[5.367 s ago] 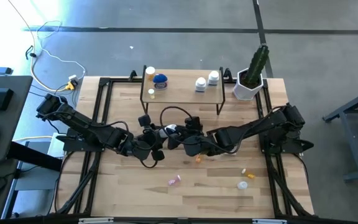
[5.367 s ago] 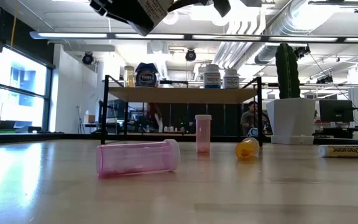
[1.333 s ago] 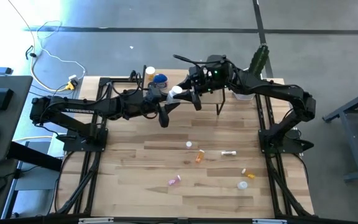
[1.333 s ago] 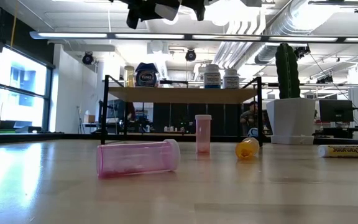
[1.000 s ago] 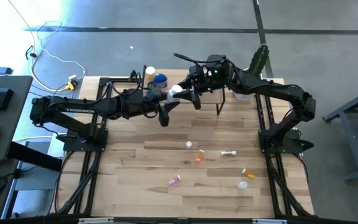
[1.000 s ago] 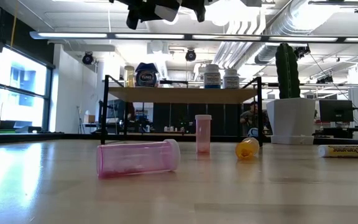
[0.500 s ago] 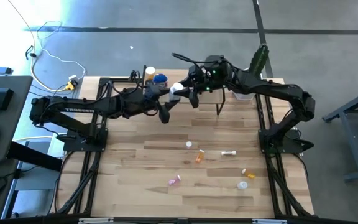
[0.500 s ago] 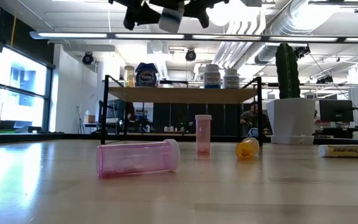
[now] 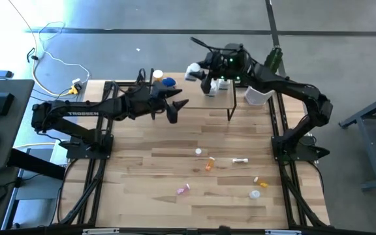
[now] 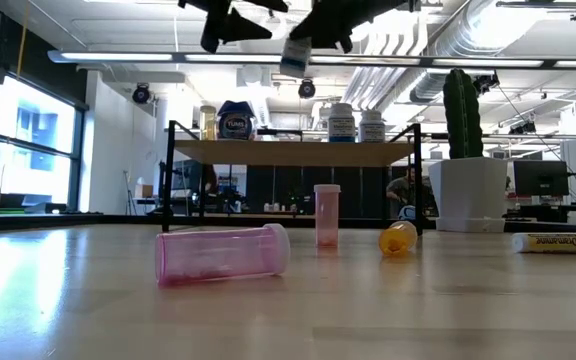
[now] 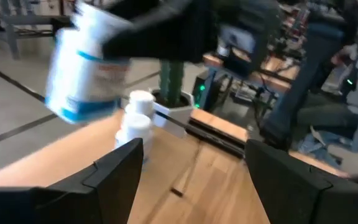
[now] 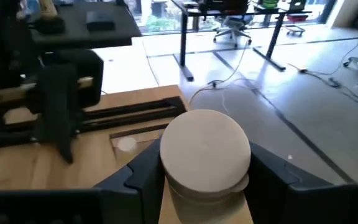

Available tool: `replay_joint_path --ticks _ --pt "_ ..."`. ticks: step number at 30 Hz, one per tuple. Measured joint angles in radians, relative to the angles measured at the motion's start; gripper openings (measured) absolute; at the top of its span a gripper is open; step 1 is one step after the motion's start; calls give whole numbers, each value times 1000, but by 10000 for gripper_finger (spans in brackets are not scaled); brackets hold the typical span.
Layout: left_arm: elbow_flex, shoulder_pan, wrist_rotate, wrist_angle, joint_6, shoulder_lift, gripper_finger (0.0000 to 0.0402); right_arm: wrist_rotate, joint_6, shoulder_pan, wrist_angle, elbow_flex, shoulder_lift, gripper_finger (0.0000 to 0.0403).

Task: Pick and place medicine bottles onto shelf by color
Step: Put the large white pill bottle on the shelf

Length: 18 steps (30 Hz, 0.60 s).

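My right gripper (image 9: 201, 73) is shut on a white medicine bottle (image 9: 192, 70) with a blue band (image 11: 82, 68), held high above the shelf (image 9: 188, 96). My left gripper (image 9: 179, 108) hangs open and empty above the table, just in front of the shelf's left half; the held bottle is outside the gap between its fingers (image 11: 117, 171). On the shelf stand an orange bottle (image 9: 158, 75) with a white lid, a blue-lidded jar (image 9: 168, 82) and two white bottles (image 9: 209, 88). Pink (image 10: 223, 252), orange (image 10: 398, 238) and white (image 10: 556, 242) bottles lie on the table. My right gripper pinches the white bottle by its sides (image 12: 166, 168) between the two fingers, with one round white end (image 12: 205, 146) facing back toward the wrist. The fingers come about level from the table's right side. The bottle (image 10: 296, 55) is tilted and lifted clear above the shelf.
A white pot with a cactus (image 9: 263, 85) stands at the shelf's right end. A pink bottle (image 10: 327, 214) stands upright in front of the shelf. Small bottles (image 9: 209, 163) and a white cap (image 9: 255, 193) are scattered over the table's near right part.
My left gripper has opened and let go of the white bottle, staying in front of the shelf. My right gripper, still shut on the bottle, has swung it toward the table's far edge and a little to the right, over the shelf, turning as it went.
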<state>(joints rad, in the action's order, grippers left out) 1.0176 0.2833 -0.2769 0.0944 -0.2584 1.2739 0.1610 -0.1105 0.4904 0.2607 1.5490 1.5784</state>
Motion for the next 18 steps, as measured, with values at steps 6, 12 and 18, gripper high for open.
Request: replay_joint_path --ticks 6,12,18 --pt "13 33 16 0 0 0 271 4 -55 83 -47 0 13 158" --pt "12 67 9 0 0 0 271 58 -46 131 -101 1 82 158" --pt "13 86 12 0 -2 0 271 75 -31 118 -59 1 152 158"
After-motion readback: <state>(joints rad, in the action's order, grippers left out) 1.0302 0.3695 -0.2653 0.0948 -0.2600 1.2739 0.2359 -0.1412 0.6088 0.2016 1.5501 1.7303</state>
